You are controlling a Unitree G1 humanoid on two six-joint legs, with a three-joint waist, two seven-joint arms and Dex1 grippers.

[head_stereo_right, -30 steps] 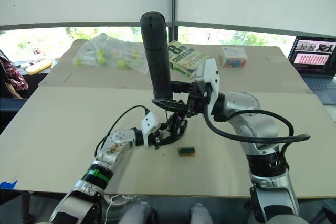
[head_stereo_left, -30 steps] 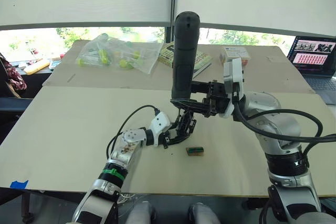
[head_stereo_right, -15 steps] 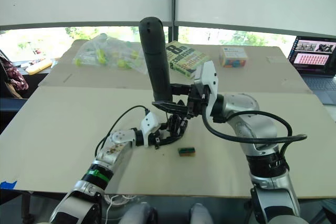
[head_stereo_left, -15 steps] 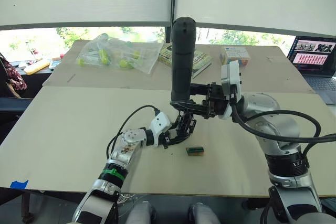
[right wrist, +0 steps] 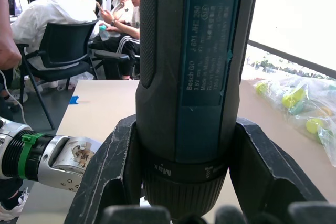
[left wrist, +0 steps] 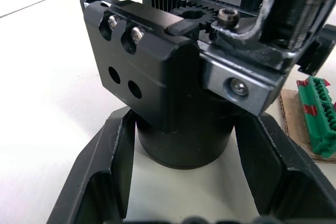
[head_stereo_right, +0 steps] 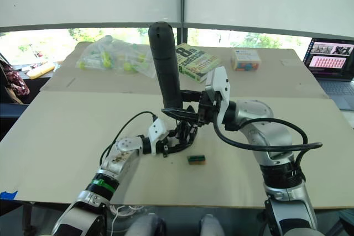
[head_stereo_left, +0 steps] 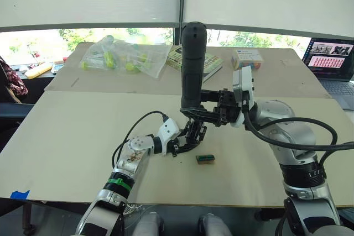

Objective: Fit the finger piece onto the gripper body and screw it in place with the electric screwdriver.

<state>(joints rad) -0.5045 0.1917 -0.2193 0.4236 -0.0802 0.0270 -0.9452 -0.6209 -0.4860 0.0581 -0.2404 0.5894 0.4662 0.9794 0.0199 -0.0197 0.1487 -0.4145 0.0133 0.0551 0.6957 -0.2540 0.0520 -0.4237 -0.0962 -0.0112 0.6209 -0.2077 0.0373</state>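
Assembly on the table (head_stereo_left: 72,136). Left gripper (left wrist: 181,182) clasps the round base of the gripper body (left wrist: 173,72), one finger on either side, holding it on the tabletop. Right gripper (right wrist: 184,182) clenches the electric screwdriver (head_stereo_left: 192,64) near its lower collar; the tool stands nearly upright directly above the gripper body, rounded end up. Green-and-brown block (head_stereo_left: 206,159) lies just beside the body.

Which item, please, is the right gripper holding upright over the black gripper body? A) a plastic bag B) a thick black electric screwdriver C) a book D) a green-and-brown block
B: the right gripper is clamped around the thick black electric screwdriver, upright above the black gripper body.
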